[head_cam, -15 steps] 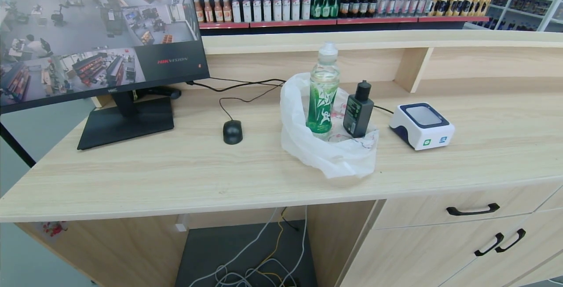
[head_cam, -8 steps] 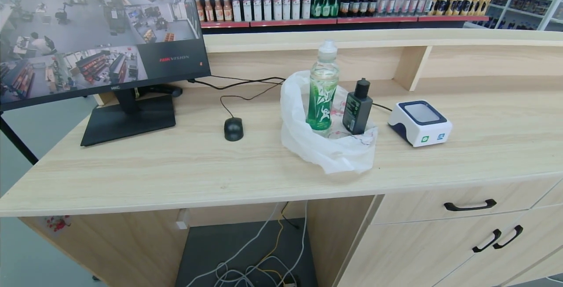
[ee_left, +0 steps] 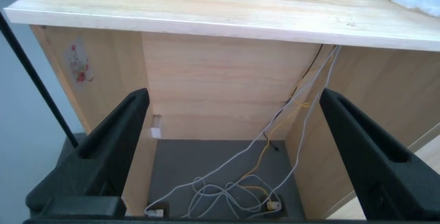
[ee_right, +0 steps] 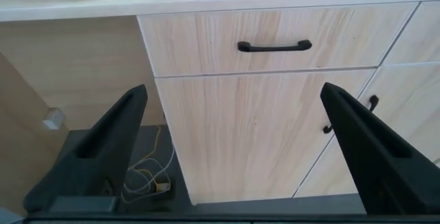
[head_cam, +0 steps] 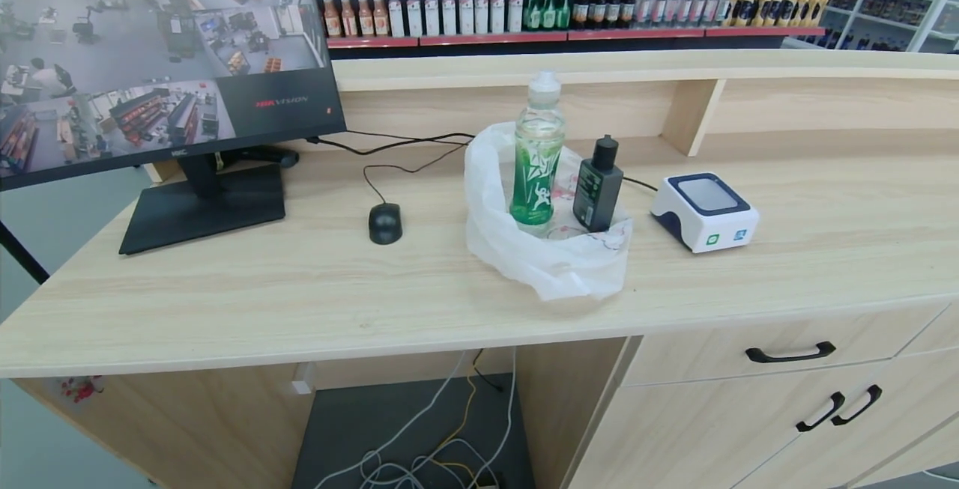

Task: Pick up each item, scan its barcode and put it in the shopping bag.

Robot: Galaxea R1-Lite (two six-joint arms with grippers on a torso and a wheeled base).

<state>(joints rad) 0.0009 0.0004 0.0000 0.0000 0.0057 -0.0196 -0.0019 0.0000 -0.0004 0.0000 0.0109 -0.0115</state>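
Note:
A white plastic shopping bag (head_cam: 524,249) stands open on the wooden counter (head_cam: 300,287). Inside it stand a tall clear bottle with a green label (head_cam: 535,163) and a small dark bottle with a black cap (head_cam: 597,188), both upright. To the right of the bag sits a white and navy barcode scanner (head_cam: 703,210). My left gripper (ee_left: 234,145) hangs open a little above the height of the counter's top, facing the recess with loose cables (ee_left: 234,186). My right gripper (ee_right: 234,141) is open too, in front of the counter, a little above the height of its top.
A monitor (head_cam: 150,55) on a black stand occupies the counter's left, with a black mouse (head_cam: 385,222) beside it. Cables run along the back. A raised shelf (head_cam: 599,70) borders the far side. Drawers with black handles (head_cam: 790,354) sit below on the right.
The whole head view has shifted slightly, so everything sits a little further left in the picture. Nothing on the counter has moved relative to the rest.

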